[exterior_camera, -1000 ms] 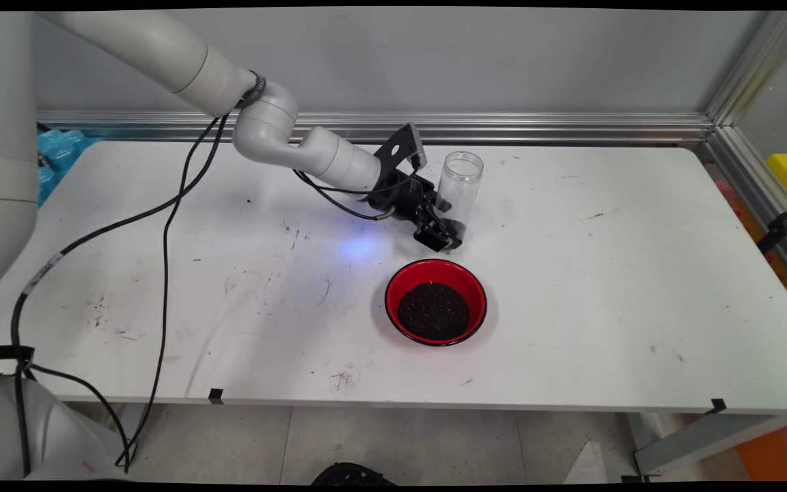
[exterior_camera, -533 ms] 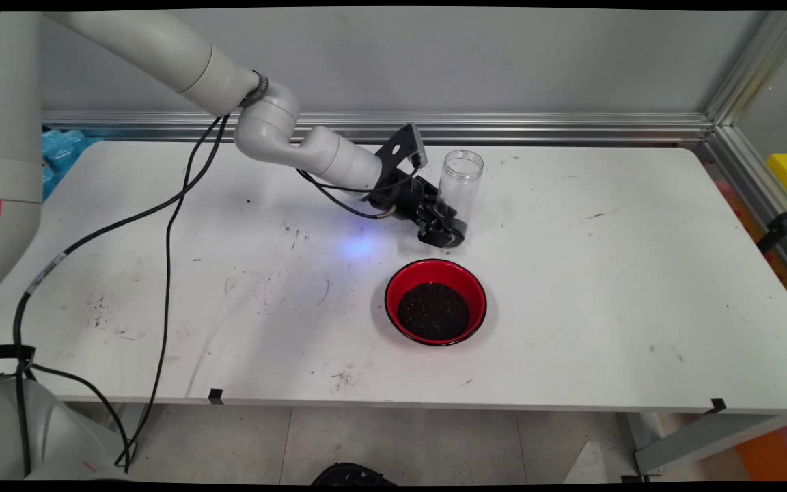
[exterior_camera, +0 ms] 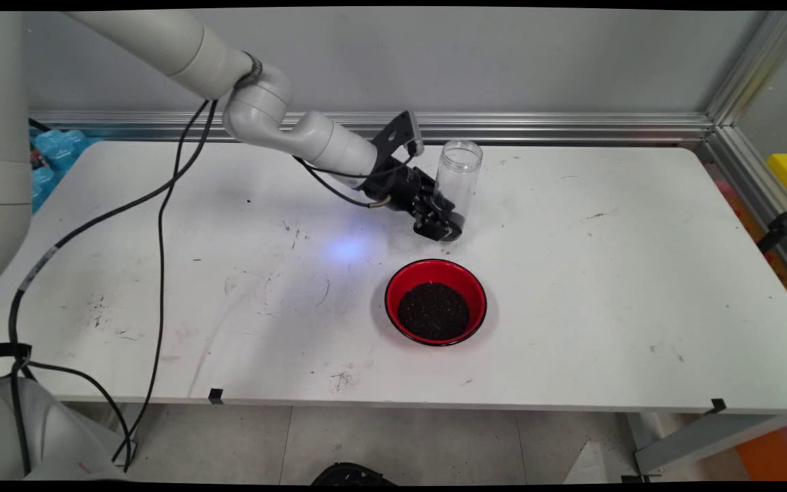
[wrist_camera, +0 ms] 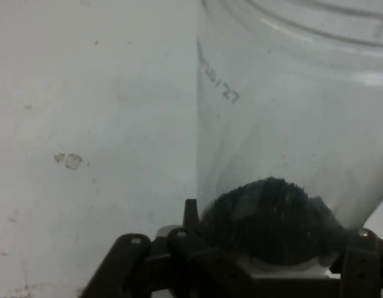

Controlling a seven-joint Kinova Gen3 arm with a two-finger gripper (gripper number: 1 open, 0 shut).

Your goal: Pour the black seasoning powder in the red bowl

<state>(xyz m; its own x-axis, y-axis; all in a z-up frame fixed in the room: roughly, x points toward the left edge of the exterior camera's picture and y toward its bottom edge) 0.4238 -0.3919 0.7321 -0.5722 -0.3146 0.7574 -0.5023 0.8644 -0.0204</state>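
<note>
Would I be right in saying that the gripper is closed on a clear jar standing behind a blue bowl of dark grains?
Not quite: the bowl is red, not blue, as the main view shows. The rest holds: the gripper is closed low on the clear jar, which stands behind the bowl, and dark grains fill the bowl's bottom.

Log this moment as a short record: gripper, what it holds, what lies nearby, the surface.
gripper: shut on the clear jar, low on its body
clear jar: open-topped, a little dark granular stuff at its bottom
red bowl: nearer the camera than the jar, apart from it, holds dark granules
table: white, scuffed
</note>
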